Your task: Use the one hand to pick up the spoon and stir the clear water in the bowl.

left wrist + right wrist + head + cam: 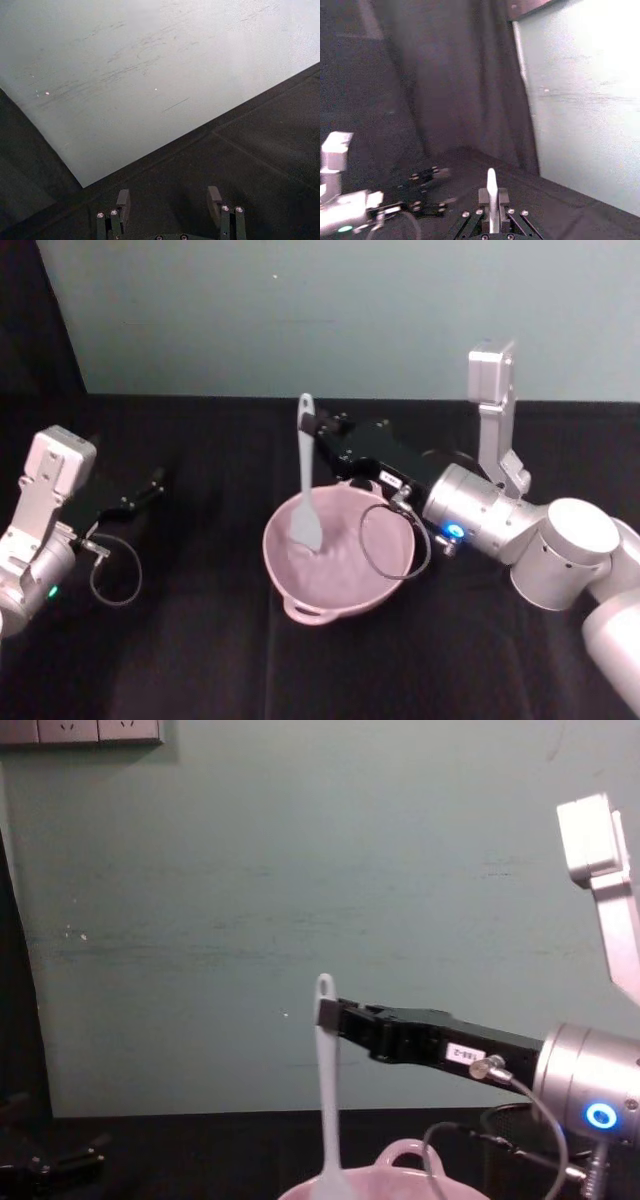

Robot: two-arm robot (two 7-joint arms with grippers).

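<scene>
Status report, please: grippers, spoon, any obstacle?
Right gripper shut on spoon handle, spoon head in bowl. Left gripper open, parked left. Cable loop hangs over bowl rim.

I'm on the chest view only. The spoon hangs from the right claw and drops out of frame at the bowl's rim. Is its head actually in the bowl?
Observer: Yes. The head view shows the spoon nearly upright, with its paddle head down inside the bowl, toward the bowl's left side.
Operator: How is the claw holding it?
Observer: In the right wrist view the right claw is shut on the handle, with the handle's tip poking out past it.
Operator: Is the left arm in the way?
Observer: No. The left claw is far out on the left, well apart from the bowl, and the left wrist view shows it open and empty.
</scene>
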